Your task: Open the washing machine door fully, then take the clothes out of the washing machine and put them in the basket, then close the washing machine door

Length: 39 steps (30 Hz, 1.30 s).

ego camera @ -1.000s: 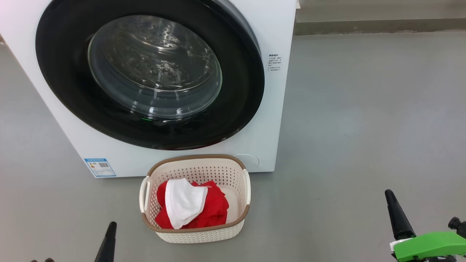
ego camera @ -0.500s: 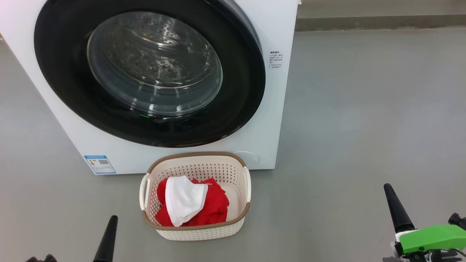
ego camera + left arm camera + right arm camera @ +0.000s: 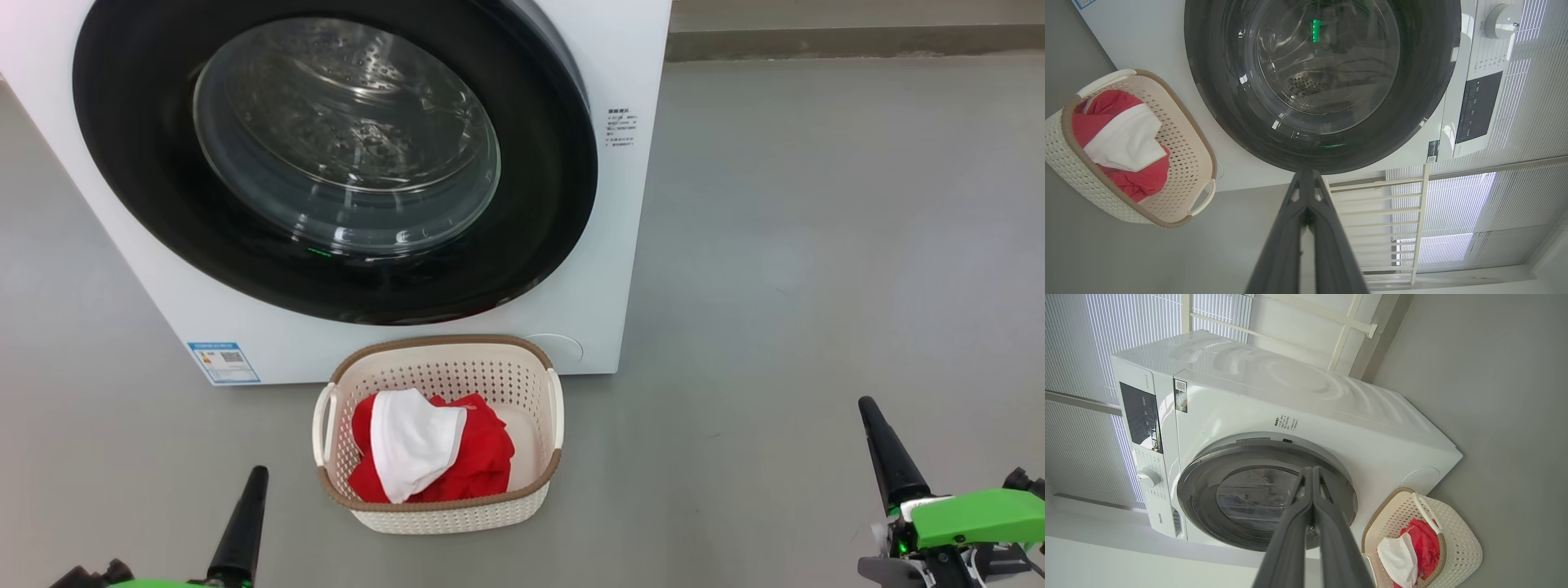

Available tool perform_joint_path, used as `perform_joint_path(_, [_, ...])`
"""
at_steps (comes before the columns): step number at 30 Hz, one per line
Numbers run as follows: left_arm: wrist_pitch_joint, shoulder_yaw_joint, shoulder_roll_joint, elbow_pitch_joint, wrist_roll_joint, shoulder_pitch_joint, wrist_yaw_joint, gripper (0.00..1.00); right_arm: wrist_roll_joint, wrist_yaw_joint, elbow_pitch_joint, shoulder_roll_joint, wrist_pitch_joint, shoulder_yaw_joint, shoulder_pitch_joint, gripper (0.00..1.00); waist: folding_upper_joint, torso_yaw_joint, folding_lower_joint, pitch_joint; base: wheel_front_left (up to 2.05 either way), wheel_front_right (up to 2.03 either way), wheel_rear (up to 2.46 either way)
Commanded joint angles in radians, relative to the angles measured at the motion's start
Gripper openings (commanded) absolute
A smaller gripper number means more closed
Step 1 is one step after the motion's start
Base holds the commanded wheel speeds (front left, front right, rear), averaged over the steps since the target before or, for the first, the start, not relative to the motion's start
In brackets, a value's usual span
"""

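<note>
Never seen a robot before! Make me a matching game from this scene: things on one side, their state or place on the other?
1 washing machine door
2 clothes
3 basket
4 right gripper

A standing on the floor
B closed tight, holding nothing
C shut against the washing machine
D piled in the basket

Pairs: 1-C, 2-D, 3-A, 4-B

One washing machine [image 3: 620,245], one basket [image 3: 445,514], a left gripper [image 3: 255,486] and a right gripper [image 3: 870,416], two in all.
The machine is showing one round door [image 3: 131,122] and one blue label [image 3: 223,363]; the basket is holding one white garment [image 3: 412,441] and red fabric [image 3: 486,457], its number of pieces unclear.
</note>
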Motion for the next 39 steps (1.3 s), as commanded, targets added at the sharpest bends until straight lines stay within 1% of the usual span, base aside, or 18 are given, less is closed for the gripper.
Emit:
perform_joint_path(1, [0.011, 0.036, 0.009, -0.015, -0.028, -0.053, -0.013, 0.00, 0.034, 0.000, -0.022, -0.017, 0.012, 0.013, -0.055, 0.00, 0.0000, 0.000, 0.0000, 0.001, 0.00, 0.00, 0.00])
perform_joint_path(14, [0.043, 0.049, -0.003, 0.009, -0.153, -0.085, -0.023, 0.00, 0.179, -0.001, -0.007, -0.020, 0.049, 0.013, -0.084, 0.00, 0.0000, 0.002, 0.0000, 0.012, 0.00, 0.00, 0.00])
perform_joint_path(39, [0.043, 0.049, -0.003, 0.009, -0.153, -0.085, -0.023, 0.00, 0.179, -0.001, -0.007, -0.020, 0.049, 0.013, -0.084, 0.00, 0.0000, 0.002, 0.0000, 0.012, 0.00, 0.00, 0.00])
